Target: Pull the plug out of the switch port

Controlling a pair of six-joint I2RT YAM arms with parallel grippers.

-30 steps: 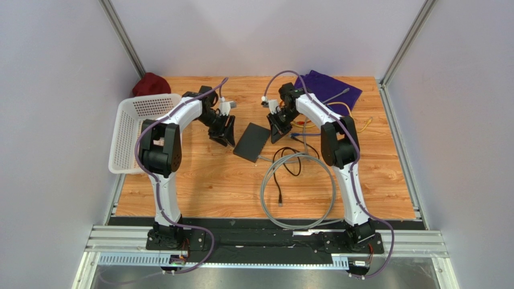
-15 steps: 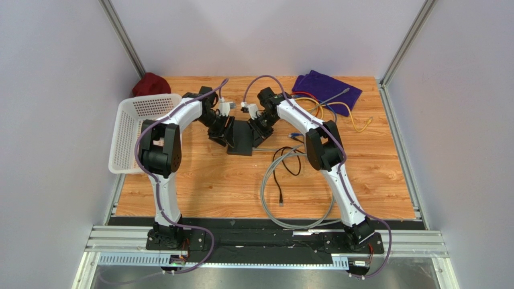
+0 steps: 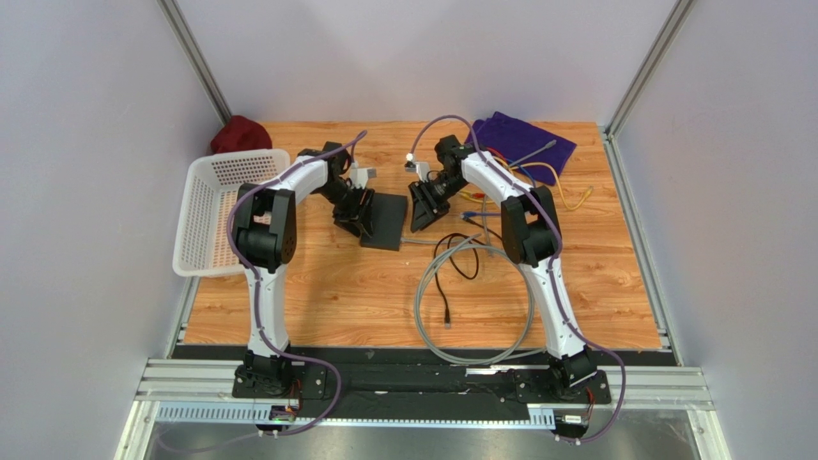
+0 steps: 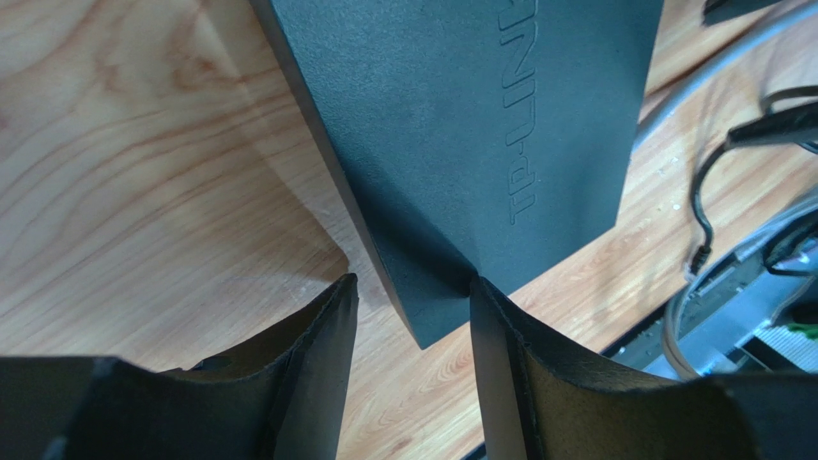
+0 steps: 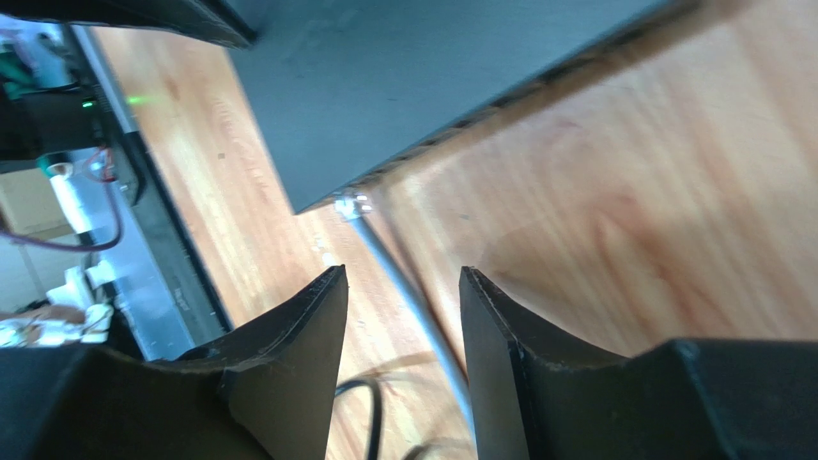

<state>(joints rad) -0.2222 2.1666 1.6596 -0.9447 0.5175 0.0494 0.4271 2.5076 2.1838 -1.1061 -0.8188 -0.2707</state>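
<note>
The switch (image 3: 386,222), a flat matte-black box, lies on the wooden table between both arms. My left gripper (image 3: 360,216) stands open at its left side. In the left wrist view a corner of the switch (image 4: 461,144) sits between the fingers (image 4: 411,287), the right finger touching its edge and the left one apart from it. My right gripper (image 3: 421,206) is open just right of the switch. In the right wrist view the clear plug (image 5: 353,204) sits in a port at the switch's (image 5: 432,86) corner. Its grey cable (image 5: 408,287) runs down between my open right fingers (image 5: 400,278), unpinched.
The grey cable (image 3: 419,302) makes a big loop on the near table, with a thin black cable (image 3: 446,287) lying inside it. A white mesh basket (image 3: 192,220) stands at the left edge. A purple cloth (image 3: 523,139), coloured wires (image 3: 547,177) and a red cloth (image 3: 238,134) lie at the back.
The right gripper, shut a second ago, pushed the switch left against the left gripper, then drew back a little to the right and opened. The left gripper moved down a little.
</note>
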